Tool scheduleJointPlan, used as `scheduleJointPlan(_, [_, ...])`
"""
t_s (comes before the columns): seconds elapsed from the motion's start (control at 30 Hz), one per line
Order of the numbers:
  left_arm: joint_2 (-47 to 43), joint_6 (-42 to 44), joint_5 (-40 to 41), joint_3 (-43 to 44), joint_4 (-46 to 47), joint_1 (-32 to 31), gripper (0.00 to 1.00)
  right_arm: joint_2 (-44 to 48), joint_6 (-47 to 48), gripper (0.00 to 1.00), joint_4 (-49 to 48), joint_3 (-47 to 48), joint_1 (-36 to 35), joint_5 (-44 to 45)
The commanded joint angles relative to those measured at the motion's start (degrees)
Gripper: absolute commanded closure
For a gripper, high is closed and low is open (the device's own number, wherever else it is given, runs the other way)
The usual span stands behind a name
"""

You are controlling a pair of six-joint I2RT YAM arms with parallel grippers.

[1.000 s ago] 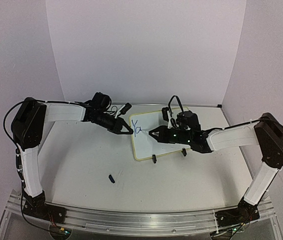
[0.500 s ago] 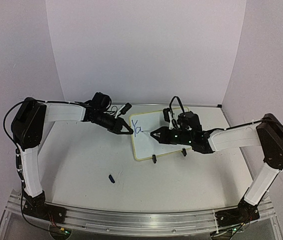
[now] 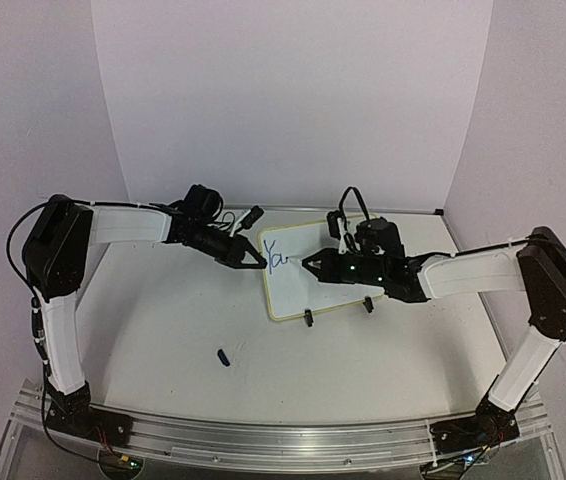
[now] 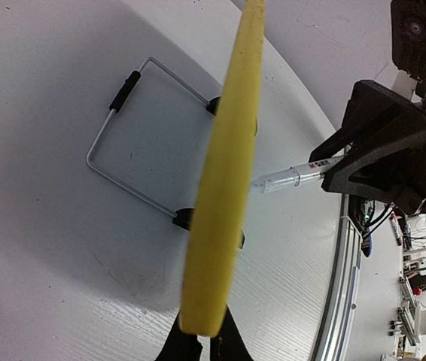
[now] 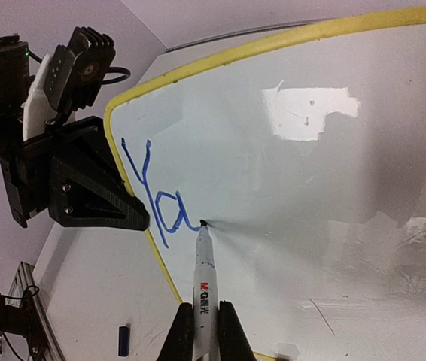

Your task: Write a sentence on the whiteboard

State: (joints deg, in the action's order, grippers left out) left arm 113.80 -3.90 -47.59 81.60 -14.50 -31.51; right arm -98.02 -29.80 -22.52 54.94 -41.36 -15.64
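Note:
The whiteboard (image 3: 308, 295) stands propped at the table's middle, with a yellow rim (image 5: 220, 56). The sentence (image 3: 274, 262) is blue lettering reading "Ya" (image 5: 156, 199) near the board's upper left corner. My right gripper (image 3: 308, 266) is shut on a white marker (image 5: 204, 293), and its tip touches the board just right of the "a". My left gripper (image 3: 259, 261) is shut on the whiteboard's left rim (image 4: 224, 188), which runs edge-on between its jaws. The marker barrel (image 4: 292, 177) pokes out from behind that rim.
A small blue marker cap (image 3: 223, 357) lies on the table in front of the board, to the left. Two black clip feet (image 3: 308, 318) hold the board's lower edge. A wire stand (image 4: 123, 150) sits behind it. White walls close the back and sides.
My right gripper has shifted the marker slightly to the right along the board, and the stroke of the "a" has lengthened. The left arm and board have not moved.

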Motion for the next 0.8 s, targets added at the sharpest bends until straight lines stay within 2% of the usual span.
scheduleJointPlan(0.0, [0.13, 1.80, 0.22, 0.73, -0.97, -0.40, 1.00, 1.37, 1.14, 1.00, -0.59, 3.10, 0.62, 1.95])
scheduleJointPlan(0.77, [0.28, 1.88, 0.22, 0.84, -1.14, -0.57, 1.00, 0.59, 0.13, 1.00, -0.59, 0.15, 0.81, -0.22])
